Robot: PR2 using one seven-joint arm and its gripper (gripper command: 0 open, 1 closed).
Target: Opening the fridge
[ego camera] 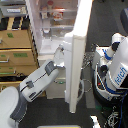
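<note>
The tall white fridge [54, 17] stands at the top centre with its upper door [78, 60] swung wide open, so the door's edge faces the camera. White shelves with small items show inside. My grey and white arm [37, 80] reaches up from the lower left. My gripper [64, 48] sits against the inner side of the door, near its edge. The fingers are too small and blurred to show whether they are open or shut. A lower drawer front [56, 89] is partly hidden behind the arm.
A tan wooden drawer cabinet [15, 50] stands at the exterior view's left, close to my arm. A white-and-blue robot body [116, 67] stands at the exterior view's right, just beyond the open door. The floor [50, 112] is dark.
</note>
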